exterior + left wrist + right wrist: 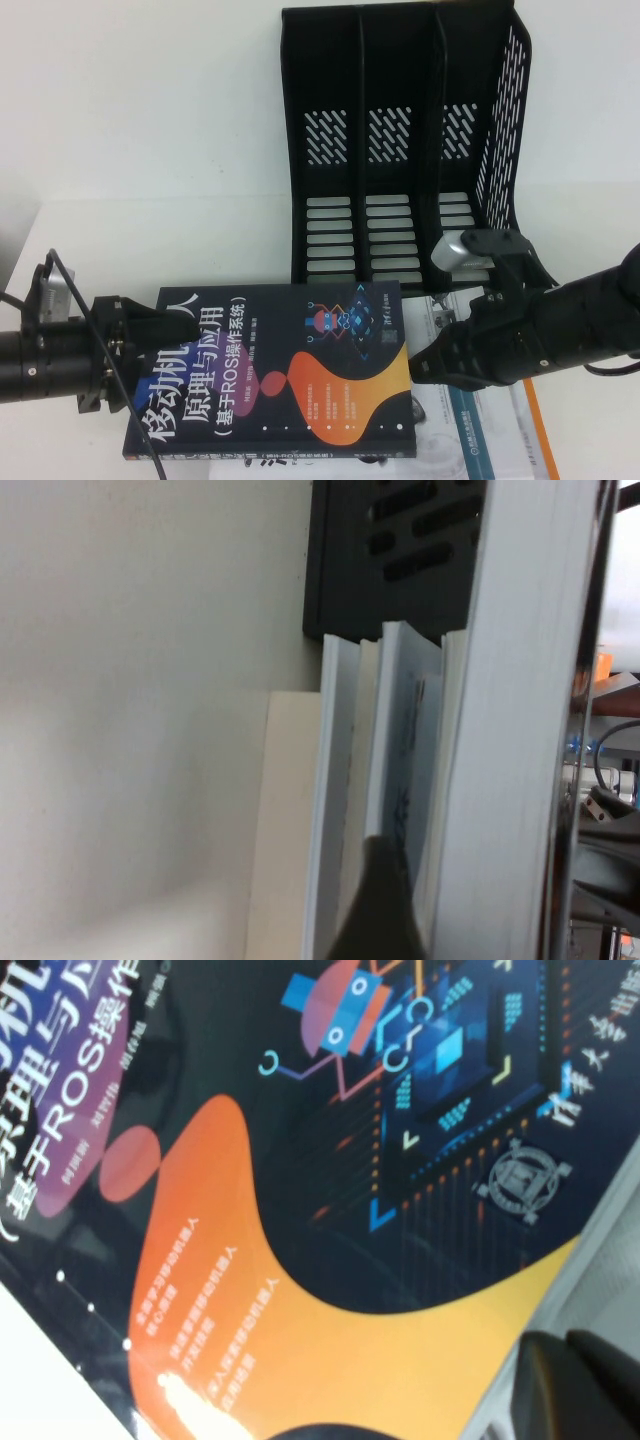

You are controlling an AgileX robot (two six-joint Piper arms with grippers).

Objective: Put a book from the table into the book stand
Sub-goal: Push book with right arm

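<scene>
High view: white table (150, 150); left gripper (165, 325), right gripper (425, 362) flank book (290, 370).

The black left gripper (160, 335) is reaching in from nine o'clock, arm lying level, its fingers open around the book's left edge. The black right gripper (425, 362) is angling in from three o'clock, fingers shut empty at the book's right edge.

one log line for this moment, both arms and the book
left tool: open around book left edge | right tool: at right edge, shut empty | book stand: slots empty | phase: pre-insert
</scene>
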